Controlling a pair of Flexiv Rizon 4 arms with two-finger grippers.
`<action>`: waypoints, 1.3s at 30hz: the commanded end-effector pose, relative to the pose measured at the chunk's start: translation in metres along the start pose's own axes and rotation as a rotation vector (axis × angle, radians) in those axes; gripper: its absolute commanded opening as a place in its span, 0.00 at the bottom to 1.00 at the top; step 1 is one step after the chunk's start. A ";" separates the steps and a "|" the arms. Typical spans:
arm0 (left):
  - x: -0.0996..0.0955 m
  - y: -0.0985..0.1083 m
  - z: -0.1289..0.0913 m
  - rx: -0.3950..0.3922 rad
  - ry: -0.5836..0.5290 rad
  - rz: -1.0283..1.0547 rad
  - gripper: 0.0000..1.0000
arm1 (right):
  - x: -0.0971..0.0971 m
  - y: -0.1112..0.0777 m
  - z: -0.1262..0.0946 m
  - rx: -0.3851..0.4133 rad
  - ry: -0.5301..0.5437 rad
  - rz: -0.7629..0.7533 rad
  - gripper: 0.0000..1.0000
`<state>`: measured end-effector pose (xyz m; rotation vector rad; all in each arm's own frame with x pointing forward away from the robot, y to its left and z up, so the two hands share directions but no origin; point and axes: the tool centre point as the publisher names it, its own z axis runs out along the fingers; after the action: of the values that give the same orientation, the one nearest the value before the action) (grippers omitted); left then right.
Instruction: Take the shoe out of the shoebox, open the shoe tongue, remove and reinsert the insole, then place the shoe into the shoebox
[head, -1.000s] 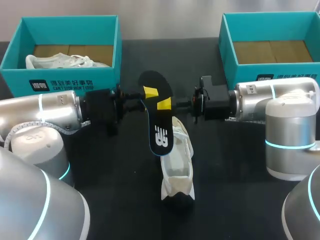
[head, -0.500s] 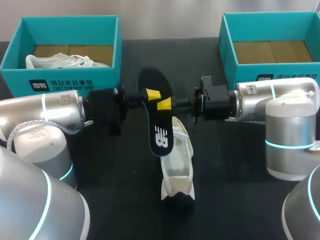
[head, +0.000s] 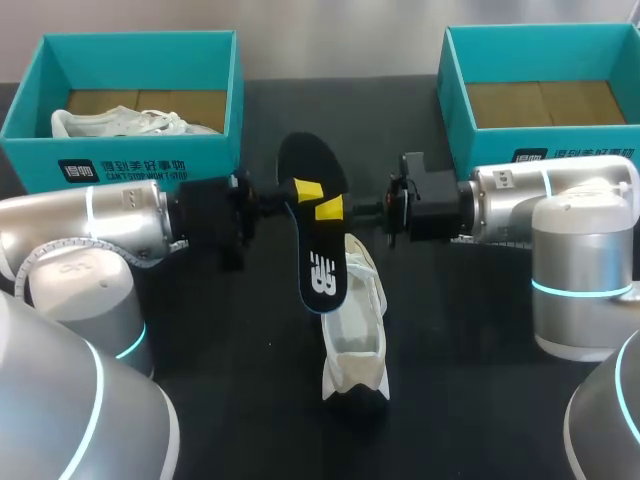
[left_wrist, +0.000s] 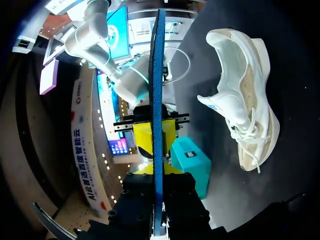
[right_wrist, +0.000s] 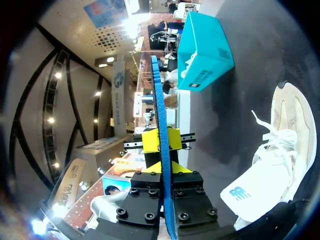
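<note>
A black insole (head: 318, 230) with a blue edge hangs upright above the table's middle, over a white shoe (head: 357, 330) that lies on the dark tabletop. My left gripper (head: 306, 190) is shut on the insole from the left, and my right gripper (head: 330, 208) is shut on it from the right, just beside it. In the left wrist view the insole (left_wrist: 157, 75) runs edge-on between my left gripper (left_wrist: 156, 171), with the shoe (left_wrist: 240, 110) off to one side. The right wrist view has the insole (right_wrist: 159, 100) pinched in my right gripper (right_wrist: 167, 169), the shoe (right_wrist: 272, 165) beside it.
A teal shoebox (head: 130, 160) at the back left holds another white shoe (head: 120, 122). A second teal shoebox (head: 455, 100) stands at the back right with only brown card inside. Both arms reach in level, well above the table's middle.
My left gripper has slid a little to the right and its fingers have shut on the insole. The right arm and the shoe have stayed put.
</note>
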<state>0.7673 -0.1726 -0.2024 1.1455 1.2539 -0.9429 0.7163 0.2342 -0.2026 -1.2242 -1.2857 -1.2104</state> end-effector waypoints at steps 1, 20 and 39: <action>0.001 -0.002 -0.006 0.030 0.010 -0.026 0.00 | 0.006 -0.002 -0.006 -0.003 -0.020 -0.011 1.00; -0.024 -0.057 -0.064 0.138 0.115 -0.160 0.00 | 0.011 -0.017 -0.083 0.161 -0.176 -0.160 1.00; -0.031 -0.087 -0.074 0.136 0.117 -0.179 0.00 | 0.008 -0.022 -0.102 0.269 -0.307 -0.248 1.00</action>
<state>0.6786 -0.1225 -0.1800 1.2304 1.4109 -1.1299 0.6944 0.1454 -0.1993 -1.1282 -1.6920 -1.0817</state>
